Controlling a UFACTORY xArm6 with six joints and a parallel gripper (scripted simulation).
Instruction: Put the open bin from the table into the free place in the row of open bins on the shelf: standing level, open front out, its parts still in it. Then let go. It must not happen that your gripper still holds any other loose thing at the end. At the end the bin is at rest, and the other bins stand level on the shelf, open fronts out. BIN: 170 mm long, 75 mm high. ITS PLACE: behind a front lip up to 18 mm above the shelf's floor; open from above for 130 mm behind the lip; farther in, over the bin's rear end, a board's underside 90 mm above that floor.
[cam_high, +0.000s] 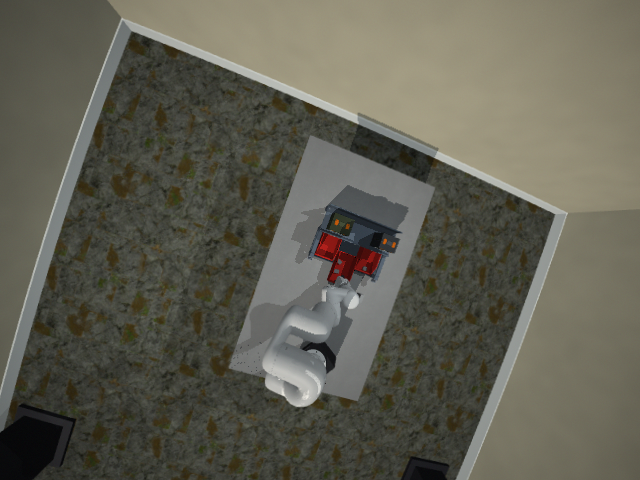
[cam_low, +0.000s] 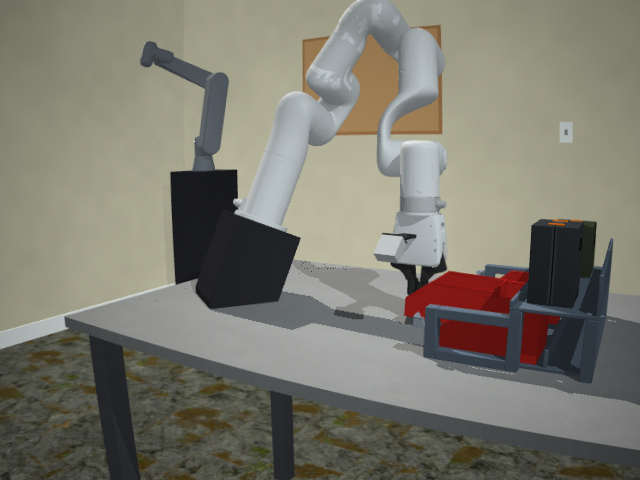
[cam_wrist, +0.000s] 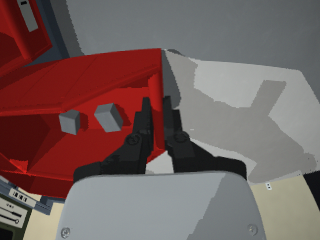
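My gripper (cam_high: 339, 281) (cam_low: 419, 283) (cam_wrist: 157, 108) is shut on the end wall of the red open bin (cam_high: 345, 264) (cam_low: 457, 291) (cam_wrist: 94, 83). That end sticks out from the shelf toward the arm, a little above the table (cam_high: 330, 170) (cam_low: 310, 351) (cam_wrist: 234, 27). The bin's far end reaches into the middle gap of the grey-blue shelf (cam_high: 316, 242) (cam_low: 467, 315), between two other red bins (cam_high: 326, 245) (cam_high: 370, 258). Two grey parts (cam_wrist: 70, 122) (cam_wrist: 108, 116) lie inside the held bin. How far the bin sits behind the front lip is hidden.
Black boxes (cam_low: 553, 263) (cam_high: 390, 242) and an olive box (cam_high: 341, 221) stand on the shelf's upper board. My arm's black base (cam_low: 248, 266) is on the table's left. A second grey arm (cam_low: 209, 103) on a black pedestal stands behind it.
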